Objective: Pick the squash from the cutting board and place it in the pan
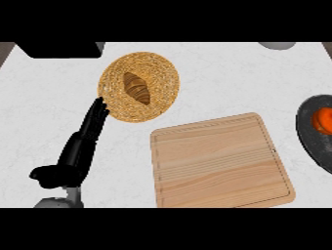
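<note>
An orange squash [331, 120] lies inside the dark round pan [320, 146] at the right edge of the counter. The wooden cutting board [219, 163] sits at centre front with nothing on it. My left hand [82, 146] rests open at the lower left, its straight fingers pointing up toward the woven basket and reaching its lower left rim. My right hand does not show in the head view.
A woven basket [163, 73] holding a brown croissant [137, 88] stands at the back, left of centre. A black block [61, 49] occupies the back left corner. A grey round object [277, 45] peeks in at the back right. Wooden floor shows beyond both counter sides.
</note>
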Tool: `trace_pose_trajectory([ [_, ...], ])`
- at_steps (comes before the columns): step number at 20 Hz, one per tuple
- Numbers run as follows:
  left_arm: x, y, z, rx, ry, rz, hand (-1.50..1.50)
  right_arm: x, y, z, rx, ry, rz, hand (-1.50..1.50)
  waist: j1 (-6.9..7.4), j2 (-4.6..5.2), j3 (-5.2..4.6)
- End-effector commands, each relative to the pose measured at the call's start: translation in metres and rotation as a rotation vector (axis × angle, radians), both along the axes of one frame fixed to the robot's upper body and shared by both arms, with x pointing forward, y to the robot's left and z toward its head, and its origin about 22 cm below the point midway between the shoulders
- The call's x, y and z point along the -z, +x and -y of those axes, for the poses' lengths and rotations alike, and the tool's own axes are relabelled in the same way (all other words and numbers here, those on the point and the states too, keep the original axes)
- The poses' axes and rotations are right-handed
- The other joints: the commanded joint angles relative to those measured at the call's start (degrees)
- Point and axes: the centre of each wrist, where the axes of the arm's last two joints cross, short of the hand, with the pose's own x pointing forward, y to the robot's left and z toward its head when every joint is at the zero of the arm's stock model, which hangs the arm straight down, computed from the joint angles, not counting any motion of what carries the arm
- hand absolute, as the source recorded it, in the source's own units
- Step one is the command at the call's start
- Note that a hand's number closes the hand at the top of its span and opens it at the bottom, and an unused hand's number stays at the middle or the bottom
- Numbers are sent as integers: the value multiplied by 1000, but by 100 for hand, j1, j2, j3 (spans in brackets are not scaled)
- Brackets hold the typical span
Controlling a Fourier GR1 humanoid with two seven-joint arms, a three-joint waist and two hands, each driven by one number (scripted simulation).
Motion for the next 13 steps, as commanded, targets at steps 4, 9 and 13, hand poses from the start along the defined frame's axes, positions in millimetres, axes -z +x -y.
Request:
trace_pose_trajectory([
  [4,-2,5,7,2,-6,-11,0,-5,-21,11,-167,135,97,-150,-7,2,-6],
  [9,9,-7,11,12,7,-25,0,11,-27,5,-172,92,96,-150,18,0,-3],
  [13,-1,0,10,9,5,-11,0,5,-31,10,-154,22,163,-150,-1,1,-1],
])
